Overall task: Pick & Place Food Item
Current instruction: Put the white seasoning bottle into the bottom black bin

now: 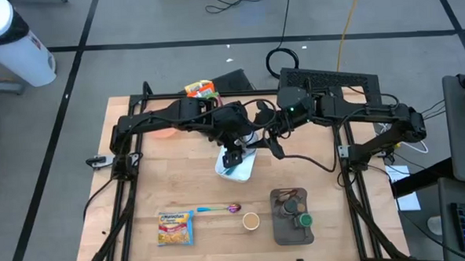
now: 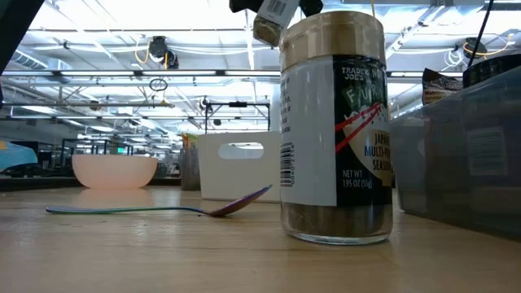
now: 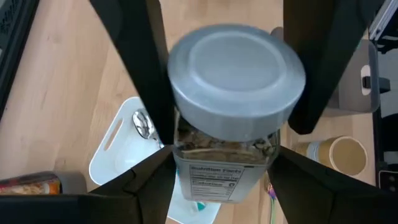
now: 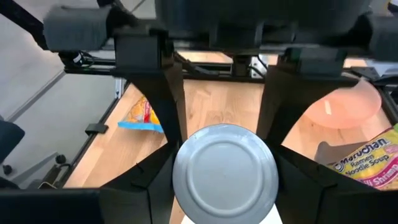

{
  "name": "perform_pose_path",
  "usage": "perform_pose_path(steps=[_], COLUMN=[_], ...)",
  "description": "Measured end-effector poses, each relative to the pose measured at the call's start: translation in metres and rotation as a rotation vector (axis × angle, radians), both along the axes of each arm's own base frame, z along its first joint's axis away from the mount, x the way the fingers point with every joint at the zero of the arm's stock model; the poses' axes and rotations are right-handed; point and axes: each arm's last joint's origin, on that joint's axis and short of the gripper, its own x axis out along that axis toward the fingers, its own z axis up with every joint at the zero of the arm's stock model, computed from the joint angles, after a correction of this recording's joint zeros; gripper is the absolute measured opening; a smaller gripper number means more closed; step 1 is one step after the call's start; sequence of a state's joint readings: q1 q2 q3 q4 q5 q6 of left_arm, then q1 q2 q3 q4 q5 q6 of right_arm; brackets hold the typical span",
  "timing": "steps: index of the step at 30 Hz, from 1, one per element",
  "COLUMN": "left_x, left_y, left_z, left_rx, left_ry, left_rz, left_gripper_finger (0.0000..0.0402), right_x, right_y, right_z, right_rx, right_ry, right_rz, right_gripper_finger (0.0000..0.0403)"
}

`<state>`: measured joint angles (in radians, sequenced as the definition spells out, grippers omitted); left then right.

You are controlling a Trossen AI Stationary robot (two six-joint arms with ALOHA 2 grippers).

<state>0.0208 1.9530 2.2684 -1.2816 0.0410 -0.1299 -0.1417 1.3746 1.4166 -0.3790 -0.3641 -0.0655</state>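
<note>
Jaws first: right jaws [image 4: 224, 168] pinch the silver-lidded clear glass seasoning jar [image 3: 236, 68] at the sides of its lid. Left jaws [image 3: 224, 152] sit either side of the same jar just under the lid; can't tell if they grip it or stand slack. Both arms meet at centre frame in the high view, with the jar held in the air over the white rectangular plastic tray [image 1: 246, 171], lid up. A silver metal spoon [image 3: 143, 124] lies in that tray.

High view, left to right:
- yellow instant-noodle packet [image 1: 175, 227] flat on the bench [image 1: 141, 189], lower left
- pale pink round bowl [image 1: 163, 134] left of centre, partly under the left arm
- orange-green snack packet [image 1: 201, 89] at the upper edge
- iridescent purple spoon [image 1: 220, 208] lying below centre
- second seasoning jar with tan lid [image 1: 250, 220] upright just beside the spoon's bowl end
- grey plastic bin [image 1: 280, 235] right of that, holding small containers.
</note>
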Motion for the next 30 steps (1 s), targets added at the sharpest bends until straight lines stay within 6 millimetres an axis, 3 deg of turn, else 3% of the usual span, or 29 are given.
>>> perform_pose_path(steps=[6, 12, 17, 25, 30], left_x=[0.000, -0.015, -0.047, -0.096, -0.106], left_y=[0.000, 0.009, 0.018, 0.019, 0.012], left_z=[0.000, 0.013, 0.041, 0.087, 0.107], left_rx=[-0.014, -0.093, -0.150, -0.035, -0.011], left_ry=[-0.001, -0.015, -0.066, -0.260, -0.414], left_rz=[-0.003, 0.025, 0.085, 0.179, 0.197], left_gripper_finger=[0.0245, 0.0244, 0.0244, 0.0227, 0.0209], right_x=[-0.003, -0.025, -0.051, -0.098, -0.120], right_y=[0.000, -0.004, -0.002, 0.018, 0.042], right_z=[0.003, 0.015, 0.027, 0.036, 0.036], right_rx=[-0.022, -0.068, -0.067, -0.044, -0.007], right_ry=[-0.017, -0.017, -0.007, 0.083, 0.153], right_rz=[0.004, -0.047, -0.070, -0.085, -0.046], right_gripper_finger=[0.0199, 0.0199, 0.0198, 0.0198, 0.0198])
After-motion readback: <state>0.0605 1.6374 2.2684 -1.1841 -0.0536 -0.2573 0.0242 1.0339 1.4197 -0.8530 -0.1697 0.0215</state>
